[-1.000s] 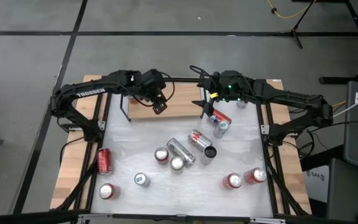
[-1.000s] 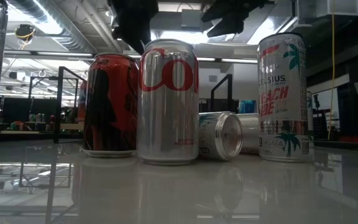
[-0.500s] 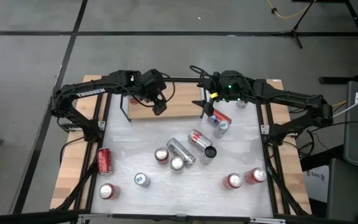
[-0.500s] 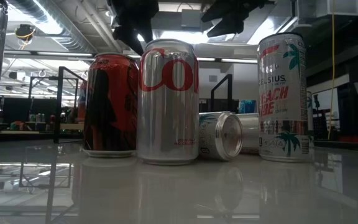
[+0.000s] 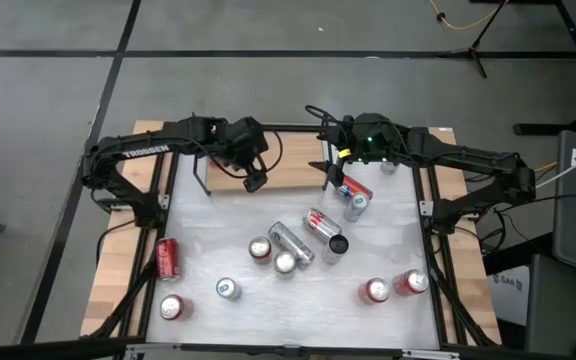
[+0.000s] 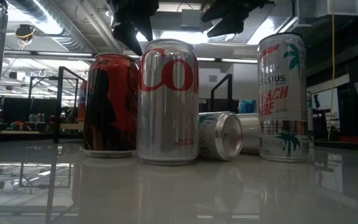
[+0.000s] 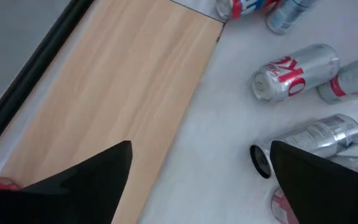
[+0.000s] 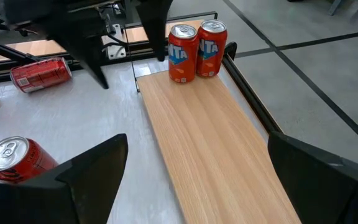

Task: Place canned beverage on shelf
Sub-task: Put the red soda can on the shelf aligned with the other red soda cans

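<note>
Two orange aluminium cans point(image 8: 182, 56) already stand upright, touching each other, at one end of the light-brown wooden shelf board with black rails point(image 8: 210, 143); the rest of the board is bare.

The left gripper point(image 7: 201, 148) hangs over the shelf's edge near those cans, fingers spread wide, nothing between them. The right gripper point(image 8: 197, 138) is over the shelf's other end, also wide open and empty. The remaining cans sit on the whitish tabletop point(image 5: 218, 240), some upright, some on their sides.

Judgement: the left arm is empty over the shelf, so the step in hand is fetching another can.
- Pick an upright can first; the lying ones will roll.
- Straddle the body squarely and close at mid-height.
- Lift well clear of the black rail.
- Set it down beside the orange pair without bumping them.
- Watch the right arm, which is near over the same board.

Readable text:
- The orange cans show "NTA" in white on blue.
- The left arm point(image 5: 143, 150) reads "TROSSEN".
- In the low view, the tall white can with palm art point(image 6: 283, 93) reads "CELSIUS" and "PEACH".
- The upright silver can point(image 6: 168, 99) shows red "Co".
- The red-and-black can point(image 6: 110, 106) beside it is unreadable.
- The lying silver can point(image 7: 294, 71) has red lettering, too tilted to read surely.
</note>
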`<state>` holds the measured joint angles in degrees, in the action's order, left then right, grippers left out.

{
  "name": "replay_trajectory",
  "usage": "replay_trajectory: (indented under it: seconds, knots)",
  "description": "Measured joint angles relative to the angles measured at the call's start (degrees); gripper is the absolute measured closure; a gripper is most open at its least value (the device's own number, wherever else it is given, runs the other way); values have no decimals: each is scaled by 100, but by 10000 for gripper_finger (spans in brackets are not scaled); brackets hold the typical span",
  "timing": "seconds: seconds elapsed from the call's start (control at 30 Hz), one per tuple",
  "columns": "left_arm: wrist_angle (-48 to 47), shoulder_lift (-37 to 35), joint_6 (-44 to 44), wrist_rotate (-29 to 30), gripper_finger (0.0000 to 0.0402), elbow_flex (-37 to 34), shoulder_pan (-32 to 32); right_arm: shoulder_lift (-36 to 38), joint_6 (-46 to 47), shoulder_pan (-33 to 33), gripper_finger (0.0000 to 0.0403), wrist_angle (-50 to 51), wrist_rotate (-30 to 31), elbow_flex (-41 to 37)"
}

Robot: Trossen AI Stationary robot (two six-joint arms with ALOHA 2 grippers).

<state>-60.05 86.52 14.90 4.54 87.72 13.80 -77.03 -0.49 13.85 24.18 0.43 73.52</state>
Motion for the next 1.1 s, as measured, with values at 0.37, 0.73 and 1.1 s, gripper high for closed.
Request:
replay_trajectory:
  seconds: [0.37, 0.73, 1.1]
  knots:
    - [13, 0, 4, 23, 27, 0, -607, 0, -1, 1, 24, 0, 0, 0]
    - [31, 2, 630, 71, 27, 0, -1541, 0, -2, 0, 24, 0, 0, 0]
    - [-498, 2, 3283, -41, 29, 2, -2480, 0, 0, 1, 24, 0, 0, 0]
